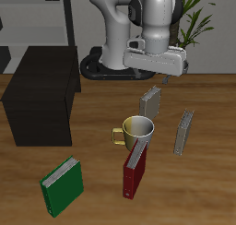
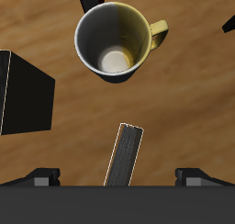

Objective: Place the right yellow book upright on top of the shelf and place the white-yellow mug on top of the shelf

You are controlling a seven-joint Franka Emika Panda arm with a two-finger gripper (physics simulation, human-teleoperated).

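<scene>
exterior view: two alike tan-grey books stand upright on the worktop (image 1: 212,127); by the rig's sides the right yellow book (image 1: 150,103) is the one just behind the white-yellow mug (image 1: 137,132), directly beneath the gripper (image 1: 164,79), while the other tan-grey book (image 1: 183,134) stands apart, beside the mug. the shelf (image 1: 41,95), a low black cabinet, sits well apart from both, its flat top bare. a dark red book (image 1: 135,170) and a green book (image 1: 62,185) stand nearer the front edge. the arm reaches forward from its base, wrist pointing straight down, hovering over the book with no contact visible. wrist view: the book (image 2: 123,156) appears edge-on between the two finger tips (image 2: 41,176), the mug (image 2: 114,39) beyond it with its handle turned away from the shelf (image 2: 23,95). the jaws stand apart, empty, straddling the book's thickness. judgement: the hardcover should be stiff, light and smooth-sided; clamp across the two covers near the top edge, squarely, so it stays upright. the mug is rigid, likely slippery and liable to tip; its rim wall offers the better hold.
</scene>
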